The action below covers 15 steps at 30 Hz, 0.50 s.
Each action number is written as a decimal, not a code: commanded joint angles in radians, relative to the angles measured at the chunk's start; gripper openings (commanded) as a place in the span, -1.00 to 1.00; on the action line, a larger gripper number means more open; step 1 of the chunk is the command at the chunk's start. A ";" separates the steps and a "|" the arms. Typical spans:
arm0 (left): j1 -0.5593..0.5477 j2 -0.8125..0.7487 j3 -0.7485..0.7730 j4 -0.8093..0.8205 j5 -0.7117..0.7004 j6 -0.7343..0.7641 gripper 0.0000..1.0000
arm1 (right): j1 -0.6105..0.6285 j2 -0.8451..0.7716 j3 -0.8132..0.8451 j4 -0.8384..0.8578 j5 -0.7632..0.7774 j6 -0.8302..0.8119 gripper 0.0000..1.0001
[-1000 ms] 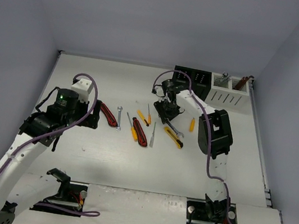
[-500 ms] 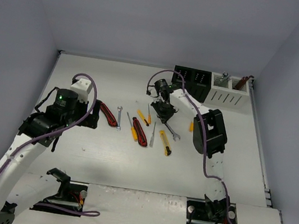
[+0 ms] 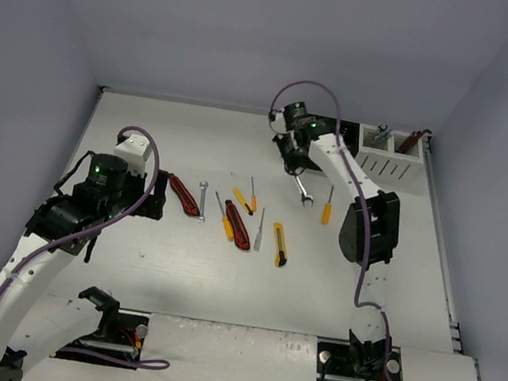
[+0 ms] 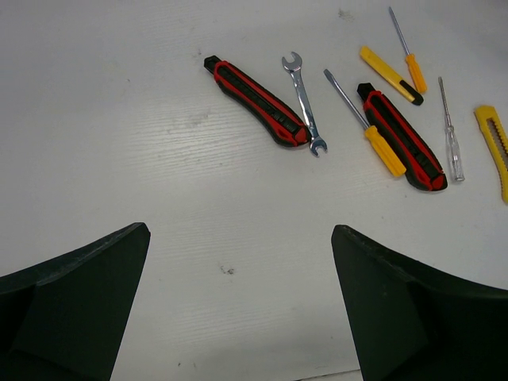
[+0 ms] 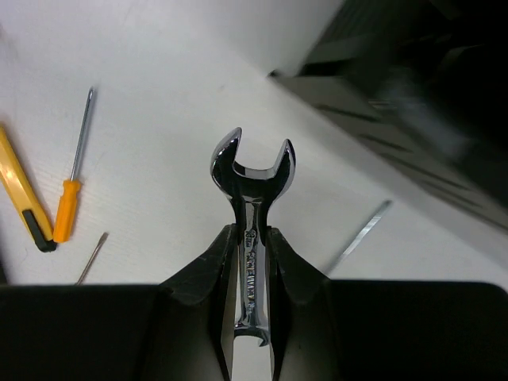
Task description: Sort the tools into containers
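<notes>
The right tool is closed narrowly on the shank of a silver wrench. The wrench's open-ended head sticks out past the fingertips, off the table, just in front of the black container. The white container stands touching the black one's right side, with a piece sticking up from each of its compartments.

The left tool hangs wide and empty over bare table, near a loose row of hand tools. That row holds a red-black knife, a second wrench just beside it, a long orange-handled screwdriver, another red-black knife, a yellow knife, a small orange screwdriver and a clear-handled screwdriver — then a second yellow knife. One more orange screwdriver lies apart, to the right of the held wrench in the top view.
</notes>
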 commanded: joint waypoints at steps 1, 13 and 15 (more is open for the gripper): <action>0.006 -0.006 0.016 0.032 -0.014 -0.026 0.95 | -0.111 -0.259 0.109 0.127 0.057 0.045 -1.00; 0.004 0.003 0.021 0.034 -0.020 -0.059 0.95 | -0.414 -0.345 -0.044 0.672 0.059 0.228 -1.00; 0.005 0.007 0.019 0.035 -0.018 -0.068 0.95 | -0.440 -0.324 -0.066 0.761 0.047 0.252 -1.00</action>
